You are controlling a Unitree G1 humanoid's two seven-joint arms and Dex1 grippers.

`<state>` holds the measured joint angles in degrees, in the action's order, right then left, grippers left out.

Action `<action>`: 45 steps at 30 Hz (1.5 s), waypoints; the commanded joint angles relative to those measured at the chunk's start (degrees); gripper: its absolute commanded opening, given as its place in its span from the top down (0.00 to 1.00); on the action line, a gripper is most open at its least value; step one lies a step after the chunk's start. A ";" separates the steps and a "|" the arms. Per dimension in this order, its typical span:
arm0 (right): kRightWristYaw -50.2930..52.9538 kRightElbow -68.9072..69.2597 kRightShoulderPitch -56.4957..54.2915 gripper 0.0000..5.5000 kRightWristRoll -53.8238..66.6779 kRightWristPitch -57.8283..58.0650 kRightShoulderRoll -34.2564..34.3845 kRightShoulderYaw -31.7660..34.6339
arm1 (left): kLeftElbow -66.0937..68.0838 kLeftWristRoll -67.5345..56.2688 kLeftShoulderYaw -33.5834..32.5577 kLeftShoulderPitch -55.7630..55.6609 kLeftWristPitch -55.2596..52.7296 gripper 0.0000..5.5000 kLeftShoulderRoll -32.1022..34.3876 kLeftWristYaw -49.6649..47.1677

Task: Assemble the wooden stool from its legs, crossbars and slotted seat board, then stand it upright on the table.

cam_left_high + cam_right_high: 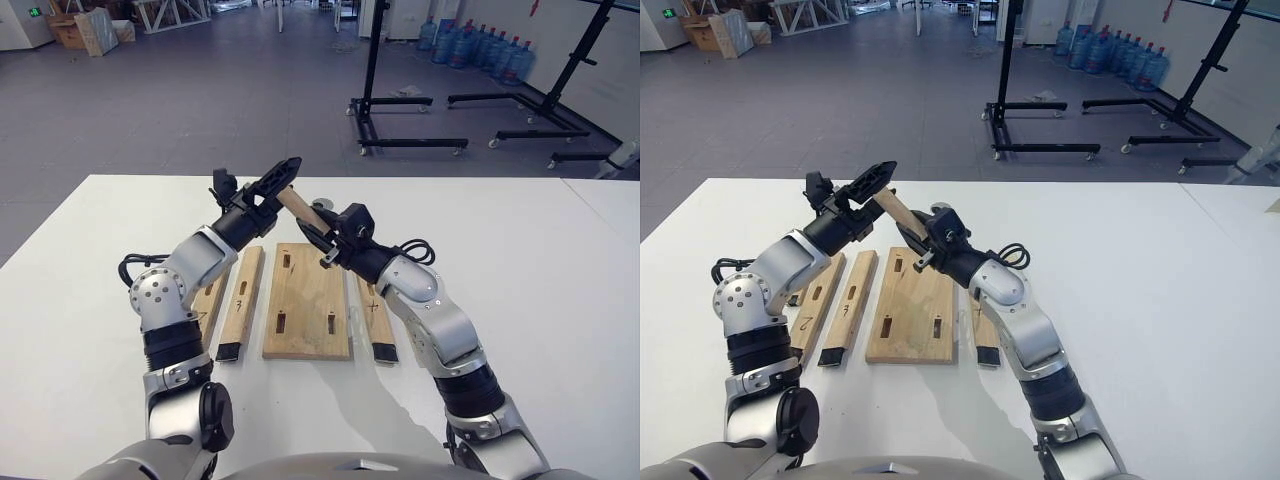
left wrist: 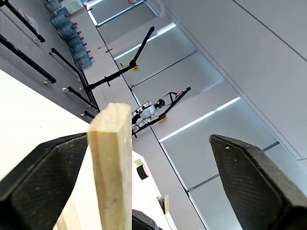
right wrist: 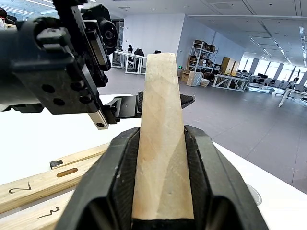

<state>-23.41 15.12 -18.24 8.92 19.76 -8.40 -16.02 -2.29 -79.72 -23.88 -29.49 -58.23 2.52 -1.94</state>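
Observation:
A short wooden crossbar (image 1: pixel 297 206) is held in the air above the slotted seat board (image 1: pixel 307 300), which lies flat on the white table (image 1: pixel 540 290). My right gripper (image 3: pixel 162 139) is shut on the crossbar (image 3: pixel 160 120), gripping its lower end. My left gripper (image 2: pixel 153 177) is open, its fingers (image 2: pixel 43 177) spread wide around the crossbar's upper end (image 2: pixel 112 158); the wood sits close to one finger. Two numbered legs (image 1: pixel 242 300) lie left of the board, and another leg (image 1: pixel 377 322) lies to its right, partly under my right arm.
A small round white disc (image 1: pixel 324 203) sits on the table behind the grippers. Bare tabletop stretches to the far left and right. Black wheeled racks (image 1: pixel 410 140) and water bottles (image 1: pixel 480 45) stand on the floor beyond the table's far edge.

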 commanded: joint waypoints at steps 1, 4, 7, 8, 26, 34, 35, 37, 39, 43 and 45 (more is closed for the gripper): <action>0.25 0.35 0.27 0.77 -0.59 0.61 -0.24 0.40 | 0.49 -1.72 0.43 0.76 0.59 0.17 0.87 -1.46; 0.18 0.40 0.31 0.77 -0.46 0.81 -0.25 0.46 | 0.66 -2.54 0.60 0.82 0.80 0.27 1.15 -1.94; 0.11 0.79 0.55 0.77 -0.34 1.04 -0.22 0.32 | 0.47 -3.23 1.12 1.08 0.90 0.36 1.34 -2.41; 0.02 0.89 0.62 0.77 -0.32 1.11 -0.21 0.19 | 0.37 -3.47 1.24 1.18 0.99 0.38 1.40 -2.55; -0.41 1.38 0.58 0.77 -0.19 1.36 -0.06 -0.18 | -0.60 -4.02 3.25 2.24 2.31 0.88 2.70 -2.55; -1.29 2.16 0.53 0.77 -0.45 2.46 -0.53 -1.13 | -0.59 -2.67 4.07 2.51 3.70 0.92 3.59 -2.01; -1.04 2.07 0.43 0.77 -1.01 3.69 -0.91 -1.41 | -0.59 -2.58 3.98 2.56 3.91 0.92 3.70 -1.96; -0.33 1.53 0.39 0.67 -1.95 5.66 -1.33 -1.78 | -0.41 -2.44 3.87 2.61 4.30 0.93 3.93 -1.81; 0.21 1.06 0.56 0.60 -2.25 6.61 -1.08 -1.64 | -0.42 -2.13 3.91 2.71 4.62 0.93 4.26 -1.60; -0.23 1.42 0.93 0.48 -0.98 8.49 -1.23 -0.01 | -0.61 0.33 4.30 2.88 5.78 0.93 5.51 -0.75; -1.66 3.12 1.56 0.40 0.81 10.30 -2.49 1.54 | -1.18 3.04 4.00 3.38 6.74 0.93 7.50 0.00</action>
<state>-23.86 16.46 -17.37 7.99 27.86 -9.52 -16.03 -2.18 -79.34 -19.92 -26.84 -52.57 7.75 -2.56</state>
